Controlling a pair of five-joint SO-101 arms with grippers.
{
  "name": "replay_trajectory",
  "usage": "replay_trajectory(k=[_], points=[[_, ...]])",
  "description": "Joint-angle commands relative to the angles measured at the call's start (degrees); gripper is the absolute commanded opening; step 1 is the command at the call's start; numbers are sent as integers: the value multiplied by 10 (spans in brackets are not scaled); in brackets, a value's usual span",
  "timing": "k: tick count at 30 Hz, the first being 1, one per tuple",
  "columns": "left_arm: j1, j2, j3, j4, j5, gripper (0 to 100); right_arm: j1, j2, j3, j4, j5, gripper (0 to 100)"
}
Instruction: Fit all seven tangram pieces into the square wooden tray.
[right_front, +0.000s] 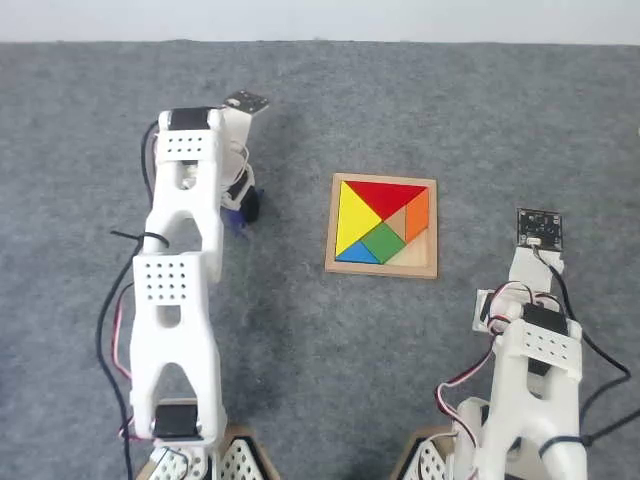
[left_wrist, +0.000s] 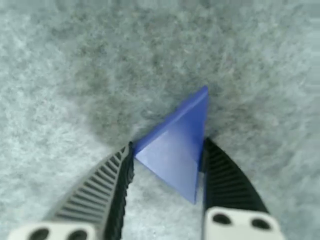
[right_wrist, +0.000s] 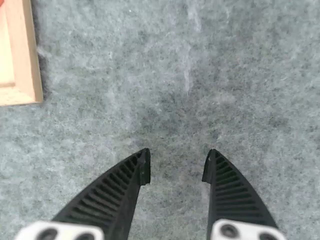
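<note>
The square wooden tray (right_front: 332, 225) lies in the middle of the grey carpet. It holds red, yellow, orange, green and blue pieces, with bare wood showing at its lower right corner. To its left, my left gripper (left_wrist: 167, 150) is closing on a blue triangle (left_wrist: 175, 145), which is between the two fingertips and tilted on edge. From above, that triangle (right_front: 237, 221) peeks out beside the left arm's wrist. My right gripper (right_wrist: 175, 162) stands open over bare carpet, with a corner of the tray (right_wrist: 22, 60) off to one side.
Grey carpet (right_front: 300, 350) covers the whole table. The left arm (right_front: 180, 270) stretches along the left side, and the right arm (right_front: 530, 350) sits near the front right. Cables trail beside both arm bases.
</note>
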Motion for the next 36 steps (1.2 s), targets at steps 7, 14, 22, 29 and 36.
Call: replay_trajectory(k=[7, 14, 22, 29, 36], points=[[20, -5, -29, 24, 10, 80, -6, -15, -5, -11, 10, 183], [62, -137, 29, 25, 37, 55, -6, -15, -5, -11, 10, 183], [170, -361, 253, 21, 35, 53, -6, -15, -5, -11, 10, 183], [134, -402, 272, -20, 35, 59, -6, -15, -4, -11, 10, 183], [90, -339, 271, -257, 69, 194, -6, -15, -4, -11, 9, 183]])
